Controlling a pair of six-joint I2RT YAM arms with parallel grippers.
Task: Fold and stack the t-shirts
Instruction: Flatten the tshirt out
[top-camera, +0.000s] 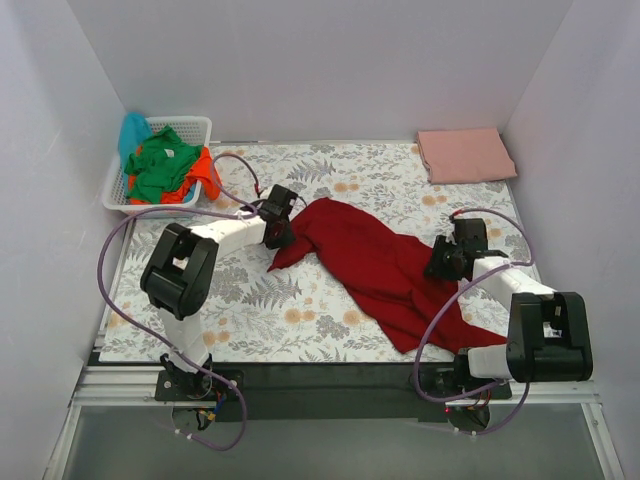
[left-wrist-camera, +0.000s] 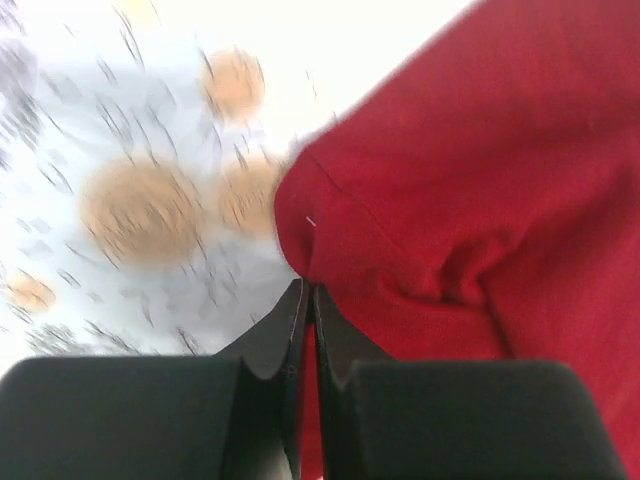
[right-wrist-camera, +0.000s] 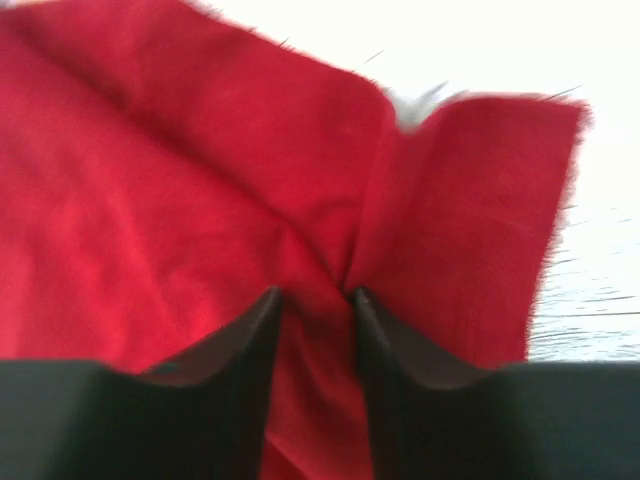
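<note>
A dark red t-shirt (top-camera: 375, 265) is stretched diagonally across the flowered table cover, crumpled, between my two grippers. My left gripper (top-camera: 282, 228) is shut on its upper left edge; in the left wrist view the jaws (left-wrist-camera: 307, 290) are pressed together with a strip of red cloth (left-wrist-camera: 480, 180) between them. My right gripper (top-camera: 443, 262) is closing on the shirt's right edge; in the right wrist view (right-wrist-camera: 312, 292) a fold of red cloth (right-wrist-camera: 180, 170) is bunched between the jaws. A salmon pink t-shirt (top-camera: 465, 155) lies folded at the back right.
A white lattice basket (top-camera: 193, 126) stands at the back left, holding green (top-camera: 160, 165), orange (top-camera: 205, 172) and turquoise (top-camera: 133, 130) t-shirts. White walls close in the table on three sides. The arm bases and a black rail run along the near edge.
</note>
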